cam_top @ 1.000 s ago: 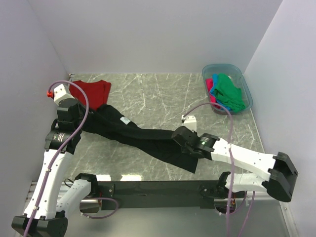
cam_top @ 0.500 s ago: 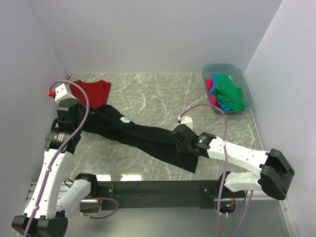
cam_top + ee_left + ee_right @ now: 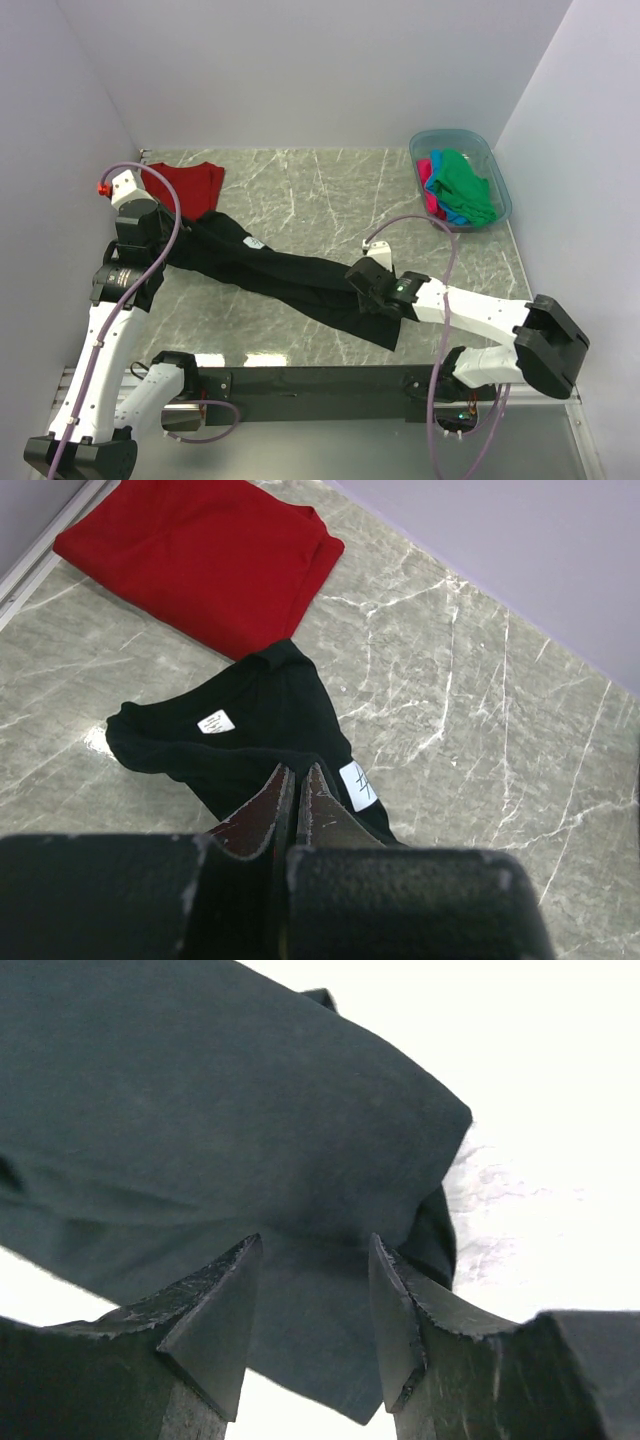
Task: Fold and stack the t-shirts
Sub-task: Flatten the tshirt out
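Observation:
A large black t-shirt [image 3: 290, 275] lies stretched in a band across the marble table, its small white label [image 3: 215, 721] near the collar. My left gripper [image 3: 168, 240] is shut on the shirt's left end; in the left wrist view the gripper [image 3: 295, 770] has its jaws pressed together at the black t-shirt [image 3: 250, 705]. At the cloth's right end my right gripper [image 3: 358, 278] stands open. In the right wrist view the gripper [image 3: 312, 1245] hangs just above the black t-shirt [image 3: 200, 1110], holding nothing. A folded dark red t-shirt [image 3: 188, 183] [image 3: 200, 550] lies at the back left.
A translucent blue tub [image 3: 452, 134] at the back right holds a green t-shirt [image 3: 466, 186], a pink one [image 3: 427, 196] and a blue one [image 3: 447, 207]. Walls close off the left, back and right. Bare marble [image 3: 320, 190] lies between the red shirt and the tub.
My right gripper has opened and let go of the black shirt's right end, moving slightly lower. The left arm and the shirts have not moved.

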Motion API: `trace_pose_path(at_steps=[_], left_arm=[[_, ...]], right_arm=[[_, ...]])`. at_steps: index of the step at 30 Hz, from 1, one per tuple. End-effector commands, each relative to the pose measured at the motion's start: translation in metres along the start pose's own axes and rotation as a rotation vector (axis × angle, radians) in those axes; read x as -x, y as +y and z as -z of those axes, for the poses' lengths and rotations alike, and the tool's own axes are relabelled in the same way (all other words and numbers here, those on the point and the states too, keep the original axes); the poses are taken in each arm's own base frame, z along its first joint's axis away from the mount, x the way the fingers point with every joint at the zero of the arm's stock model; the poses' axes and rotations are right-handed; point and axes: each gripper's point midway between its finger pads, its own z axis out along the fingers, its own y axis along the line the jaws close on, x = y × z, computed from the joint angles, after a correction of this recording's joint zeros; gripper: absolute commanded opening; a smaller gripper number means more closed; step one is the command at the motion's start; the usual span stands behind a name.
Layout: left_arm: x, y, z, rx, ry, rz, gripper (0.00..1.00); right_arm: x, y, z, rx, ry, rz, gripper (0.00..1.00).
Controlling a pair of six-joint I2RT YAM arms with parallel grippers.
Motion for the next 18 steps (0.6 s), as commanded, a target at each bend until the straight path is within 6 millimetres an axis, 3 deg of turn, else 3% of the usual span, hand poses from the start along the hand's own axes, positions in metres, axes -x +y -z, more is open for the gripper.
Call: trace_pose_path(at_steps=[1,13,18], left_arm=[[0.011,-0.004,0.003,-0.021,-0.03,-0.013,0.01],[0.012,-0.004,0.005,-0.022,-0.035,-0.016,0.01],[0.013,-0.003,0.006,-0.018,-0.037,-0.018,0.01]], right_arm=[[0.013,-0.007,-0.005,-0.078,-0.034,-0.027,0.54],[0.028,-0.016,-0.019,-0.152,-0.056,-0.067,0.54],[0.03,-0.017,-0.026,-0.169,-0.042,-0.079,0.43]])
